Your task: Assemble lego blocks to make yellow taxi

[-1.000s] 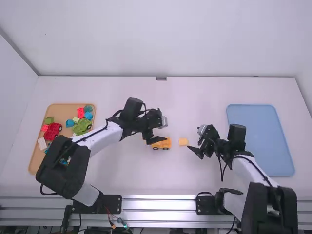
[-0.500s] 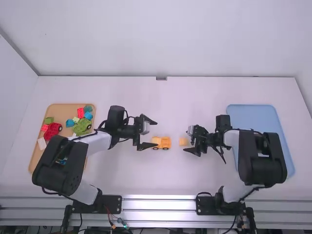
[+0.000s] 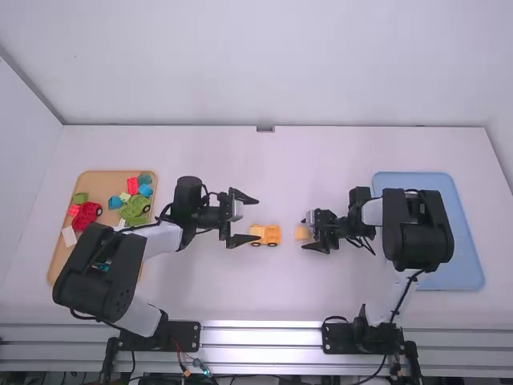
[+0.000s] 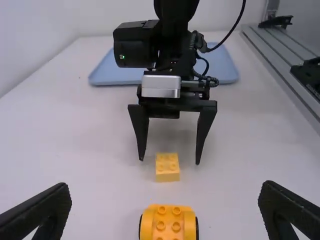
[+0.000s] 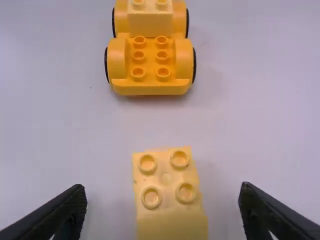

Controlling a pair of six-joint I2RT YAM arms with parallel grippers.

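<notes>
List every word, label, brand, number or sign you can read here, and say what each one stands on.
No text can be read.
Loose yellow block: no readable lettering.
Orange wheeled base: no readable lettering.
Toy pieces on the tan tray: too small to tell.

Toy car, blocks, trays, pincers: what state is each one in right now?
Toy car: upright on its wheels.
Mounted block: seated on the car.
Loose block: studs up, unattached.
Left pincer: open, holding nothing.
Right pincer: open around the loose block, not gripping.
Brown tray: holding colourful pieces.
Blue tray: partly hidden by the right arm.
</notes>
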